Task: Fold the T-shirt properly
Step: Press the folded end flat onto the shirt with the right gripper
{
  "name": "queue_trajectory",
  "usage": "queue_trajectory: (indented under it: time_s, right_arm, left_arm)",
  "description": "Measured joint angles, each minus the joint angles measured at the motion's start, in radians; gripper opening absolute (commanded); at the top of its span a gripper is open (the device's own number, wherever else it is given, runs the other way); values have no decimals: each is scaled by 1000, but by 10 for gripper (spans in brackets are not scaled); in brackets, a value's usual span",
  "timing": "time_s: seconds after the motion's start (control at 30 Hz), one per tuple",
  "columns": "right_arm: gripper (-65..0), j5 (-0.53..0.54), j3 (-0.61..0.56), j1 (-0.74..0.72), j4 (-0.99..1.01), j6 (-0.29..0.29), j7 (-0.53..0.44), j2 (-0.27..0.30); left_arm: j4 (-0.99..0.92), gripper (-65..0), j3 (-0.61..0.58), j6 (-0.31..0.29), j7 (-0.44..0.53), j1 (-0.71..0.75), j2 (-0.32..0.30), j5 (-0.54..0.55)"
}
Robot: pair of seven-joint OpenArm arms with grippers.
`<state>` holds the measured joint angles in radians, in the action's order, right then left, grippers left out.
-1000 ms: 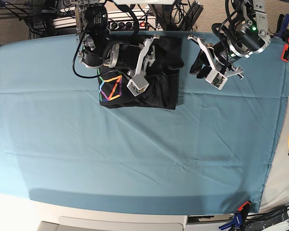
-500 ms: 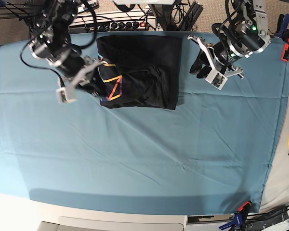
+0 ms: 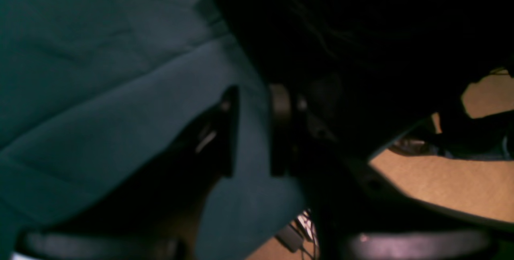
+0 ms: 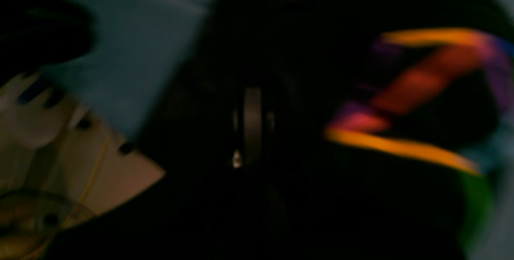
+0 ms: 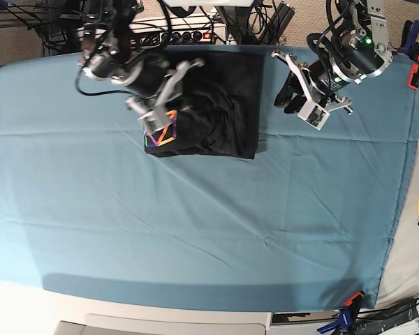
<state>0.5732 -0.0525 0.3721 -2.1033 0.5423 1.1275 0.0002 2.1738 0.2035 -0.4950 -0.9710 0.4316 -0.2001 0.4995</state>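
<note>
Base view is showing the folded T-shirt point(image 5: 216, 105) partly hidden by the right gripper; right gripper point(image 4: 251, 125) closed, empty; left gripper point(image 3: 251, 131) parted, empty.

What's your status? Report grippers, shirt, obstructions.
Right gripper shut over the T-shirt, grip on cloth unconfirmed. Left gripper part open over the teal cloth, empty. T-shirt folded at the far edge, print showing. Nothing in the way.
</note>
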Motion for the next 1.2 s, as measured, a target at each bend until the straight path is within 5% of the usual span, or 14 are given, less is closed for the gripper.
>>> queue_trajectory:
  time_s: [0.33, 0.6, 0.73, 0.87, 1.2]
  right_arm:
    - [-650, 1, -226, 2, 0, 23, 24, 2]
    - [-650, -75, -126, -2, 0, 19, 26, 2]
    - [-650, 8, -60, -1, 0, 19, 81, 2]
    - [-451, 29, -19, 34, -48, 24, 83, 2]
    - [-449, -84, -12, 146, -135, 21, 76, 69]
  left_arm:
    - [0, -508, 0, 0, 0, 0, 0, 0]
    - [0, -508, 0, 0, 0, 0, 0, 0]
    - [0, -508, 0, 0, 0, 0, 0, 0]
    - [0, -508, 0, 0, 0, 0, 0, 0]
    - [0, -508, 0, 0, 0, 0, 0, 0]
